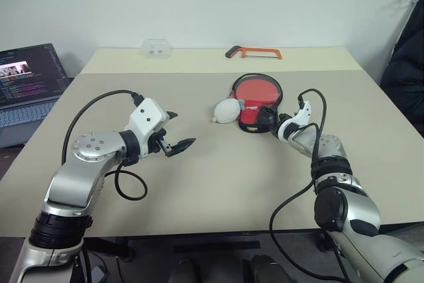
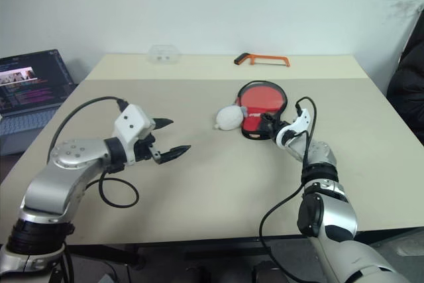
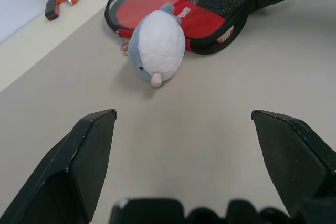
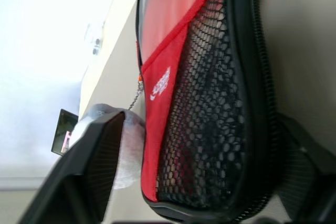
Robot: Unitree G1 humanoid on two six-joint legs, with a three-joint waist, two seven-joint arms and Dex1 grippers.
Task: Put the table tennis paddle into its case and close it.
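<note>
The case lies flat on the table right of centre, red face up, with a white logo and a black mesh pocket at its narrow end. The table tennis paddle is hidden; no handle shows. My right gripper is at that narrow end, low over the table. Its fingers stand open on either side of the mesh end, with a thin gap still showing on one side. My left gripper hovers open over bare table to the left, holding nothing and pointing toward the case.
A white and grey plush wad lies against the case's left side. An orange-framed hacksaw and a small clear box sit at the table's far edge. An open laptop stands off the table's left side.
</note>
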